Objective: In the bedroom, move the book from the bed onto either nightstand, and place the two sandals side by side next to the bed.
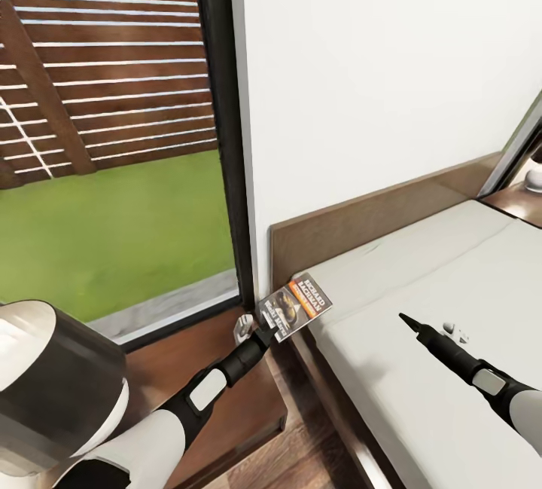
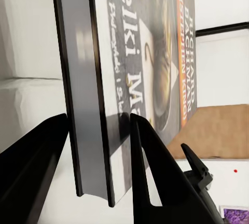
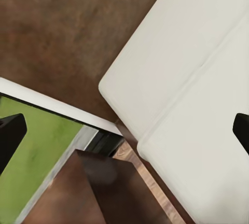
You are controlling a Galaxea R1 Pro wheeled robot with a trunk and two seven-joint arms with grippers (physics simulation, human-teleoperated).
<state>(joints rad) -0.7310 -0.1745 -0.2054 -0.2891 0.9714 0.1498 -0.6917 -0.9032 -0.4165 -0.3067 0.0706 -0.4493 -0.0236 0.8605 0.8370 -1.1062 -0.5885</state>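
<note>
Left hand pinches the book above the nightstand; right hand, seemingly spread, hangs over the bed.

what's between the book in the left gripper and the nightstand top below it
Nothing visible. The left gripper holds the book up in the air at the corner of the bed, and the nightstand top beneath looks bare, apart from a lamp and a small pale object by the gripper that I cannot identify.
</note>
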